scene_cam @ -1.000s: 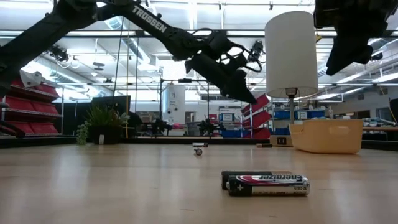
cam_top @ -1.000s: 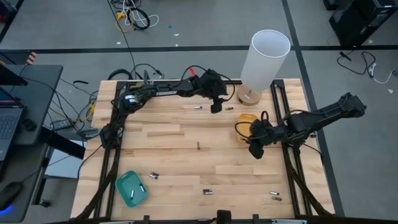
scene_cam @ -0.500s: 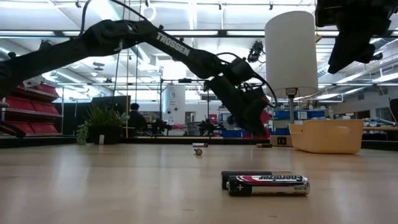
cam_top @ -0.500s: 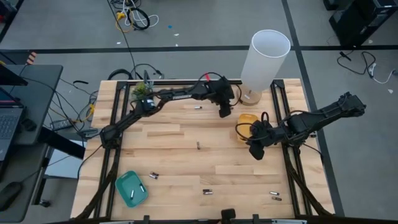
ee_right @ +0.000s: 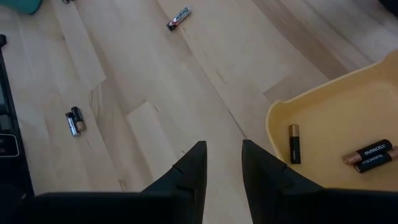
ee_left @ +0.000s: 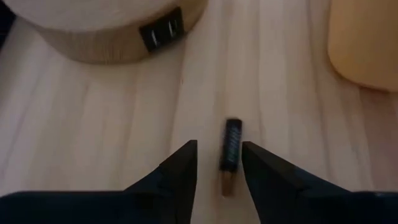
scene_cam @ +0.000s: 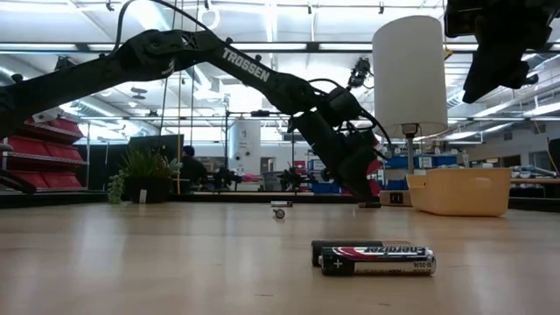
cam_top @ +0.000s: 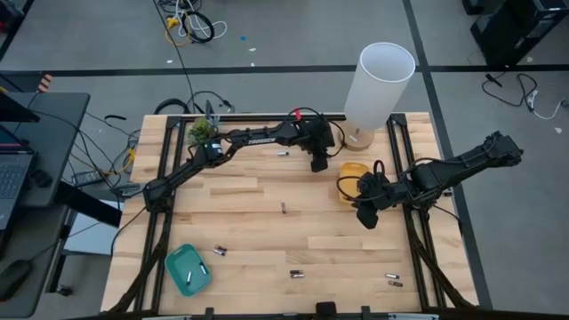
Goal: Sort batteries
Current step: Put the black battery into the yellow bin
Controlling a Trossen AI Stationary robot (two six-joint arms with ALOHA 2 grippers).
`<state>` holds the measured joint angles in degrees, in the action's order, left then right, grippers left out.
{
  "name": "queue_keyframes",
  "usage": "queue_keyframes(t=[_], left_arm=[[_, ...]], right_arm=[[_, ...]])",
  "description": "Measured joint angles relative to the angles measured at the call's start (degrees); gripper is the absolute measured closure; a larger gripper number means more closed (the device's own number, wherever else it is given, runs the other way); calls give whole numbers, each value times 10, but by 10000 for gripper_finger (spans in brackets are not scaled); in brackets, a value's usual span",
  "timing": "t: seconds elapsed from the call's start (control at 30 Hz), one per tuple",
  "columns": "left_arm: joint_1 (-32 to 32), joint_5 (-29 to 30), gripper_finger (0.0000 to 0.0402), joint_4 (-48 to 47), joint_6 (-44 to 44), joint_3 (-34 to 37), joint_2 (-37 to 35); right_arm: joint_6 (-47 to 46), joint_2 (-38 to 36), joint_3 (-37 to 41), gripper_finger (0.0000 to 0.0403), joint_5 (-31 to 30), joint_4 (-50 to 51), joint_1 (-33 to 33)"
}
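At far side: my left gripper [ee_left: 217, 163], fingers apart, straddles dark battery [ee_left: 230, 149] near yellow tray [ee_left: 367, 43].
Handling: I judge it light, stiff, rolling easily.
Hold: across its middle.
Right gripper [ee_right: 217, 163]: waiting, fingers apart.

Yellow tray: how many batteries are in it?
3 in the yellow tray: one battery lies alone, a pair lies side by side apart from it. The tray is partly out of view; more may be hidden.

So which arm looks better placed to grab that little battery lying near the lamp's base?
The left. Its pincer is open right around the dark battery. The right pincer hangs beside the yellow tray, farther off.
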<state>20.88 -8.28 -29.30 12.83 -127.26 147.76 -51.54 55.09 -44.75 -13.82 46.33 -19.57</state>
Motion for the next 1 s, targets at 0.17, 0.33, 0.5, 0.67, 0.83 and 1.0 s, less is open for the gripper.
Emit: queue_keyframes(t=[0.17, 0.33, 0.5, 0.67, 0.83, 1.0], left_arm=[[-1, -10, 280, -34, 3, -6, 0], [-8, -18, 286, -47, 4, -8, 2], [-9, -20, 287, -52, 0, -12, 15], [-14, -4, 287, -54, -11, -11, 20], [-17, -6, 296, -44, -11, -10, 21], [-17, -6, 345, -43, -11, -10, 20]], right_arm=[[0, 0, 0, 316, 0, 0, 0], [0, 0, 0, 316, 1, -1, 0], [0, 0, 0, 315, 1, -5, -3], [-12, 0, 0, 316, 1, -4, -11], [-19, 0, 0, 315, 1, -6, -23], [-25, 0, 0, 316, 0, -6, -32]])
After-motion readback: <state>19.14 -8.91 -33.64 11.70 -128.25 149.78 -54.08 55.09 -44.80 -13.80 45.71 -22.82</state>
